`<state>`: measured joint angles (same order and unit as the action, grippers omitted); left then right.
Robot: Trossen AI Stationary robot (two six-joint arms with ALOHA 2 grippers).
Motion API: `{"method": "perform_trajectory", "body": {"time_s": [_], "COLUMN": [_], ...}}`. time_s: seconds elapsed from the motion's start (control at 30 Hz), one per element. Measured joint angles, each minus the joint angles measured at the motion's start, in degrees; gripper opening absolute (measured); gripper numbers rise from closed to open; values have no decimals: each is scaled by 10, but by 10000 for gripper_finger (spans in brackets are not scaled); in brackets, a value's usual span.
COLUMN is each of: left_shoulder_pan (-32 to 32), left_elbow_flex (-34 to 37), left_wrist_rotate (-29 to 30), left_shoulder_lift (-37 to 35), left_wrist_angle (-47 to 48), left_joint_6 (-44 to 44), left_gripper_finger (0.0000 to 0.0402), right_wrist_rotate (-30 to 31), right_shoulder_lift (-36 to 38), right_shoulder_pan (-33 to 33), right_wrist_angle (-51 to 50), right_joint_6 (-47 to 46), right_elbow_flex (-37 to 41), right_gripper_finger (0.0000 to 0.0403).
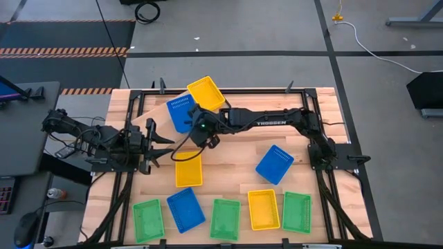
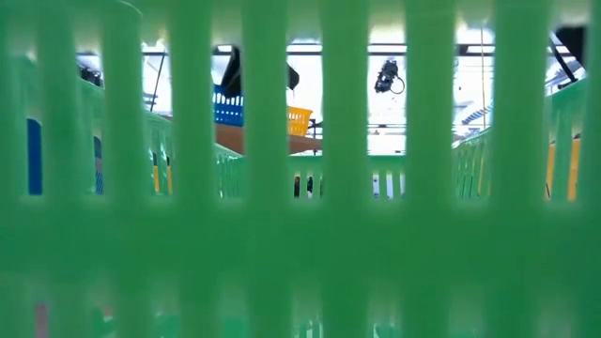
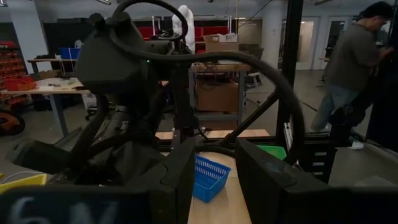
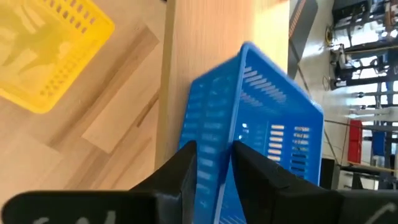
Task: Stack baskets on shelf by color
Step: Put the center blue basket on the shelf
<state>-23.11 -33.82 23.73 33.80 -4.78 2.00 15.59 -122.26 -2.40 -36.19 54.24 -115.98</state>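
A blue basket sits tilted on the pale shelf, beside a yellow basket lying on the shelf farther back. My right gripper reaches across from the table's right and is shut on the blue basket. My left gripper hovers open at the table's left, touching nothing. On the tabletop lie a yellow basket, a blue basket, and a near row of green, blue, green, yellow and green. My right gripper pinches the blue basket's perforated wall at the end nearest the arm, with one finger on each face of it. The fingers come in slanting down from the table's right. The basket is tilted, its far end over the shelf.
A green basket wall stands right against the low camera and hides most of that view. A yellow and a blue basket lie between the shelf and the near row. A person stands in the room beyond the table.
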Motion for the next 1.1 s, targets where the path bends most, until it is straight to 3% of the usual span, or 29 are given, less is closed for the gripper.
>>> {"method": "perform_trajectory", "body": {"time_s": [0.53,0.73,1.1], "left_shoulder_pan": [0,0,0], "left_elbow_flex": [0,0,0], "left_wrist_rotate": [0,0,0], "left_shoulder_lift": [0,0,0], "left_wrist_angle": [0,-1,-1], "left_joint_6": [1,1,1], "left_gripper_finger": [121,121,121], "right_wrist_rotate": [0,1,57], "right_shoulder_lift": [0,0,0], "right_shoulder_pan": [-4,-4,-4], "right_wrist_angle": [-4,-1,20], "right_joint_6": [33,23,14], "right_elbow_flex": [0,0,0], "right_gripper_finger": [24,45,93]}}
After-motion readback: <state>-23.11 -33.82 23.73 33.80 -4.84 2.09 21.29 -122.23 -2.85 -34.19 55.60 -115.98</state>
